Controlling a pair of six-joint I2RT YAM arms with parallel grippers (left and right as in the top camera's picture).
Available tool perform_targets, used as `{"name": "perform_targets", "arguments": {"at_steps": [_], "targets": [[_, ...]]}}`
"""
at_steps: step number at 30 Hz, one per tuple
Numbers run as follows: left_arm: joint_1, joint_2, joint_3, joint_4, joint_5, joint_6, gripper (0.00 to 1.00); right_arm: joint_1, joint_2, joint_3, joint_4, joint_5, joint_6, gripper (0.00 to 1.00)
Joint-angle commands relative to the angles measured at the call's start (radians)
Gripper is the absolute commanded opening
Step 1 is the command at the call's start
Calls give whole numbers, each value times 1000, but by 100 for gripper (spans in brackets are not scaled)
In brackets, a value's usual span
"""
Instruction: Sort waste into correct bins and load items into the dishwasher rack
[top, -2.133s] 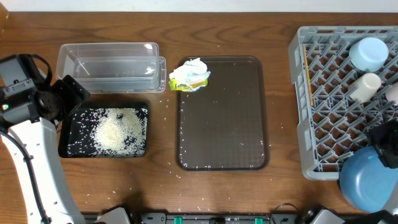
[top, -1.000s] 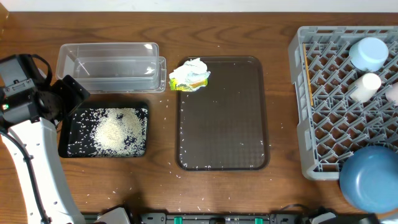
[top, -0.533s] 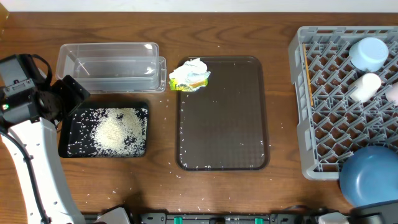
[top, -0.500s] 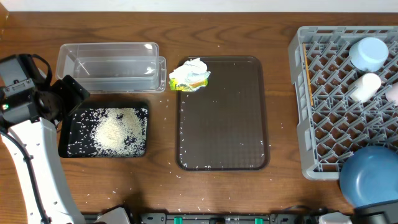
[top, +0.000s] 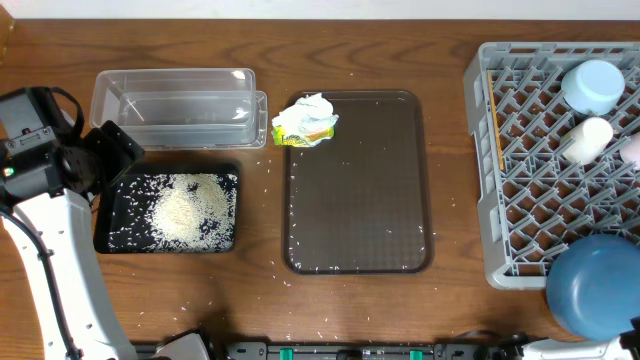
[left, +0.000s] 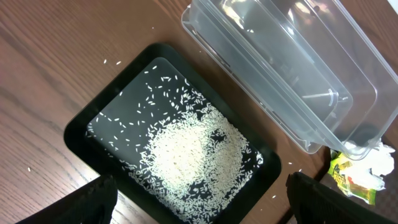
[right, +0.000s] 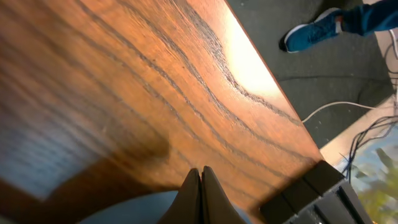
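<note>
The rice (top: 185, 208) lies heaped in the black tray (top: 108, 232), also seen in the left wrist view (left: 186, 158). My left gripper (left: 205, 208) hangs open above that tray's far left corner, holding nothing. The clear tub (top: 175, 105) behind it is empty. A crumpled tissue with yellow-green wrapper (top: 305, 120) sits at the brown tray's far left corner. The dishwasher rack (top: 520, 160) holds a light-blue bowl (top: 592, 85), white cup (top: 587, 138), pink cup (top: 633, 150) and chopsticks (top: 497, 145). The dark-blue bowl (top: 595, 290) rests at its near right corner. My right gripper (right: 201, 169) is shut and empty, just above the table beside that bowl (right: 124, 211).
A brown serving tray (top: 357, 190) with stray rice grains lies mid-table. Loose grains dot the wood near the table's front edge. The right wrist view shows the table's edge, floor, cables and a person's shoe (right: 311, 34) beyond it.
My right arm, seen earlier over the dark-blue bowl at the overhead view's right edge, has drawn back to that view's near right corner. The bowl stays put. The left arm has not moved.
</note>
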Motion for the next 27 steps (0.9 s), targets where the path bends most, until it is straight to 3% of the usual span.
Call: {"name": "perform_targets", "arguments": {"at_steps": [1, 27], "targets": [[3, -3, 9, -3, -5, -13, 90, -7, 21, -2, 2, 26, 24, 1], [3, -3, 9, -3, -5, -13, 90, -8, 13, -55, 77, -477, -233, 1]]}}
